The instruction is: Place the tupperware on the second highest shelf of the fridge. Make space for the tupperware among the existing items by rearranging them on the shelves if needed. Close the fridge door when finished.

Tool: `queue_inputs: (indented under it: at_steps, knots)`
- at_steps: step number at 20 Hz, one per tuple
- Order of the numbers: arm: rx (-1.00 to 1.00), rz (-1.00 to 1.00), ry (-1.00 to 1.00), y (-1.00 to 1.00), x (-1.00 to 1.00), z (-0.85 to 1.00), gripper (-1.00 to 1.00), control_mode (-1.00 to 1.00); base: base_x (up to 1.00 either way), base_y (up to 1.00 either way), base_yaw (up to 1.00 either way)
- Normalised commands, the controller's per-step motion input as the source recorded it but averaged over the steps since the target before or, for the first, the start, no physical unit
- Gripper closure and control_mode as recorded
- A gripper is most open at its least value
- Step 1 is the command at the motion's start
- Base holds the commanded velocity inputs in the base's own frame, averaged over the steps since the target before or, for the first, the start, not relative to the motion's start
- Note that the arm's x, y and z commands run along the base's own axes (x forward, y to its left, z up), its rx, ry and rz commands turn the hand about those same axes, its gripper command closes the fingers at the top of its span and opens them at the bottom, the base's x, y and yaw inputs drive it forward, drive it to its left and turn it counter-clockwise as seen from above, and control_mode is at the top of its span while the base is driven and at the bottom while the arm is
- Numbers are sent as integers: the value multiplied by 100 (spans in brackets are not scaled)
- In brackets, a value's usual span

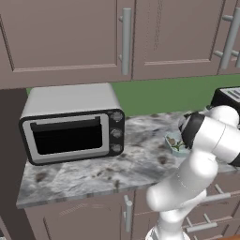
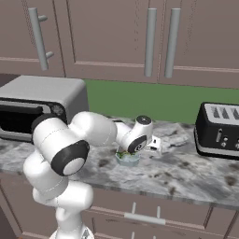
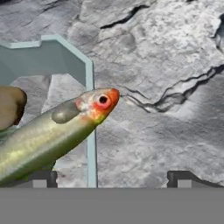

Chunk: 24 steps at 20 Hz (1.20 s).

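Note:
The tupperware (image 2: 127,158), a small pale teal container, sits on the marble counter (image 2: 186,168) in front of the arm; in the left base view the tupperware (image 1: 175,143) peeks out beside the forearm. My gripper (image 2: 130,150) hangs just over it, pointing down. In the hand view the tupperware (image 3: 89,83) shows its teal rim, with a green fish-like piece and a brown lump inside. My gripper (image 3: 113,178) is open, one tip over the container and the other over bare counter, holding nothing. The fridge and its shelves are out of view.
A silver toaster oven (image 1: 72,129) stands at the counter's left end. A black toaster (image 2: 219,130) stands to the right. Brown wall cabinets (image 1: 70,37) hang above, and drawers (image 2: 140,217) run below the counter's front edge.

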Motion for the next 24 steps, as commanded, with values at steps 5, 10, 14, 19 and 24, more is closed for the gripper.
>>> queue_inputs:
  at_steps: [5,10,14,19,24]
  knots:
    - [1,2,0,-7,21,-24,-100,-100,0,0,0]
    - [0,1,-1,-1,18,-21,-100,-100,0,0,0]
    - [0,0,-2,12,3,-11,100,-100,0,0,0]
    - [0,4,-7,45,-1,9,100,-100,0,0,0]
    - [0,4,-3,42,-15,51,100,-100,0,0,0]
